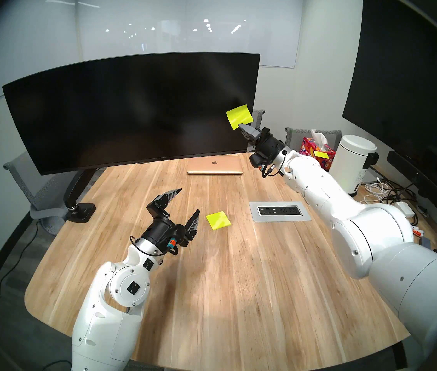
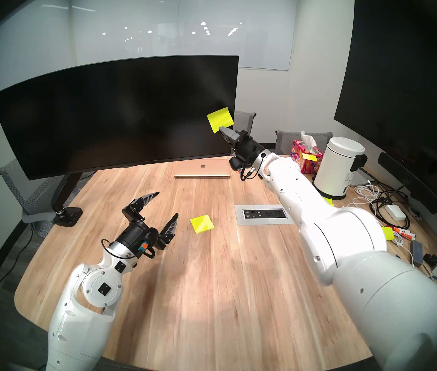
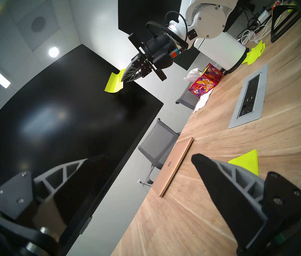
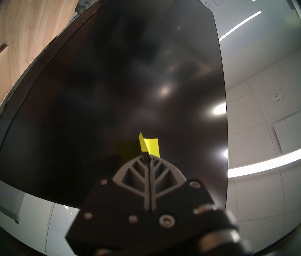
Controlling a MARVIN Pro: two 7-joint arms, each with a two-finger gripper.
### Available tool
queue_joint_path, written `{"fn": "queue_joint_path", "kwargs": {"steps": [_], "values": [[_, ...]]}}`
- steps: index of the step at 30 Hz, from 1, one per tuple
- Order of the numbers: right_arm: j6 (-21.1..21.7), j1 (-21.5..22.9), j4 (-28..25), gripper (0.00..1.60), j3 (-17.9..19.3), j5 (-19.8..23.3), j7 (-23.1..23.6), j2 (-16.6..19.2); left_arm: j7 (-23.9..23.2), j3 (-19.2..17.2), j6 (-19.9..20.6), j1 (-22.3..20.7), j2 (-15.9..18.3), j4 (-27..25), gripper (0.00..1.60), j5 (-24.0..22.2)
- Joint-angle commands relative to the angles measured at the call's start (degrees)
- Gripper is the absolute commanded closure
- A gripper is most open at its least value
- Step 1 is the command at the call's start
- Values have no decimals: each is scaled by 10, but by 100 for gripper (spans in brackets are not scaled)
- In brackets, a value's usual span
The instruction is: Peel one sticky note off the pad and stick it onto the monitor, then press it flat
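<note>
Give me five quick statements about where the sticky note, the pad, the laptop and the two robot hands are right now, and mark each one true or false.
1. The right hand is shut on the sticky note. True.
2. The sticky note is pressed flat on the monitor. False: it is held near the screen's right edge, one corner curling away.
3. The left hand is shut on the pad. False: it is open and empty, with the pad lying on the table beside it.
4. The gold laptop is closed. True.
5. The tissue box stands left of the monitor. False: it stands to the right, beside the white bin.
</note>
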Motion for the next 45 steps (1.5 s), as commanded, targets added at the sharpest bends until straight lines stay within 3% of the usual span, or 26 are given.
{"fn": "queue_joint_path", "kwargs": {"steps": [1, 16, 17, 30, 38, 45], "values": [[1, 26, 2, 160, -2, -2, -6, -8, 3, -1, -1, 0, 0, -14, 0, 1], [3, 40, 24, 160, -8, -13, 2, -17, 3, -1, -1, 0, 0, -14, 0, 1], [5, 40, 25, 0, -7, -11, 3, -18, 3, -1, -1, 0, 0, -14, 0, 1], [-11, 35, 19, 0, -10, -15, -10, -6, 3, -1, -1, 0, -1, -14, 0, 1], [-42, -8, -52, 0, -2, -8, -38, 26, 3, -1, -1, 0, -1, -13, 0, 1], [-67, -54, -111, 0, 8, -2, -23, 37, 3, -1, -1, 0, -1, -14, 0, 1]]}}
